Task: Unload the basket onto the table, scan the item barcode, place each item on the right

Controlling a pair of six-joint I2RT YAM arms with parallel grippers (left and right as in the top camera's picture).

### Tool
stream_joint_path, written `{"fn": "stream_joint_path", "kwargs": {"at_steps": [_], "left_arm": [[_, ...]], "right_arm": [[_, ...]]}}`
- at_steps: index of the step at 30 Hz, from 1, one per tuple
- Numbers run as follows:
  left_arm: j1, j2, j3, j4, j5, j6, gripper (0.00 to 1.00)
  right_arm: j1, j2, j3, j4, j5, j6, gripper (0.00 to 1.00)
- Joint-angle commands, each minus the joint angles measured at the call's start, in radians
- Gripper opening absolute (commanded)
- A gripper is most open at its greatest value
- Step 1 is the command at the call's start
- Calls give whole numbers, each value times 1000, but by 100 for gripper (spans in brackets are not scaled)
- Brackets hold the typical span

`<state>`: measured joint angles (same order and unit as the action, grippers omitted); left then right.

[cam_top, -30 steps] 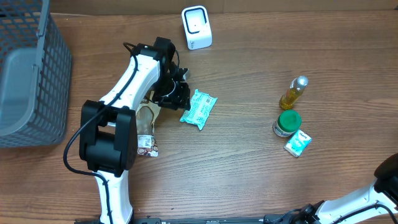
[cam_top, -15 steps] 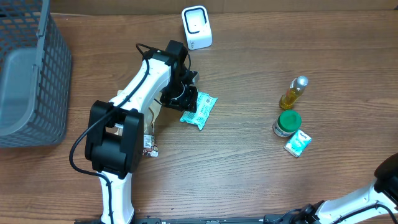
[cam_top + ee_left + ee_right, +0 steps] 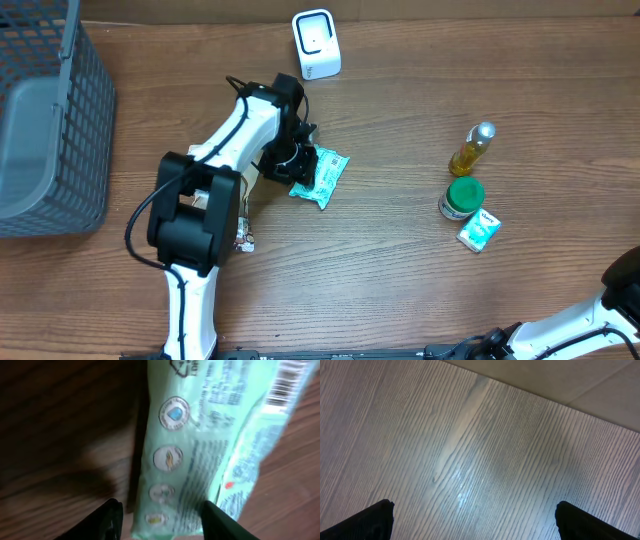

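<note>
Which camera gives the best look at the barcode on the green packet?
Left wrist. The packet fills the frame, and its barcode shows at the top right, slightly blurred. Overhead shows most of the packet, but too small to read its print. Right wrist shows only bare table.

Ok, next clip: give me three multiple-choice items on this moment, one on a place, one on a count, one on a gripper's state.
1. Where does the white scanner stand?
A) bottom left corner of the overhead view
B) top of the overhead view, above the green packet
C) far right edge

2. How many items sit grouped at the right of the overhead view?
A) one
B) five
C) three

3. How is the right gripper?
A) open and empty
B) shut on an item
C) shut, empty

Answers: B, it stands alone beyond the packet; C, a yellow bottle, a green-lidded jar and a small carton; A, its jaws stand wide apart with nothing between them.
</note>
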<state>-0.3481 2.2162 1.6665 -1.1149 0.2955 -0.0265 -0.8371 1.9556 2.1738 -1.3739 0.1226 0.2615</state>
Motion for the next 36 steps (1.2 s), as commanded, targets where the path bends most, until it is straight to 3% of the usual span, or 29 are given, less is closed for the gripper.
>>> {"fn": "stream_joint_path", "kwargs": {"at_steps": [1,4,8,13,20,30,36], "left_arm": [[-20,55,-10,5,-7,-6,55],[-27,100,-10,5,-6,-7,51],[-32,140,-10,1,-6,-7,22],[-32,142,-4,-7,-6,-7,4],[-17,108,44,-36,-37,-40,4],[-57,-122,52,38,-473,-158,4],[-66,-219,52,32,-522,-158,4]], "right_arm": [[-1,-14,10,3,6,0,100],[-1,-14,10,3,6,0,100],[-1,-14,10,3,6,0,100],[-1,-14,10,3,6,0,100],[-1,-14,10,3,6,0,100],[-1,-14,10,3,6,0,100],[-1,-14,10,3,6,0,100]]}}
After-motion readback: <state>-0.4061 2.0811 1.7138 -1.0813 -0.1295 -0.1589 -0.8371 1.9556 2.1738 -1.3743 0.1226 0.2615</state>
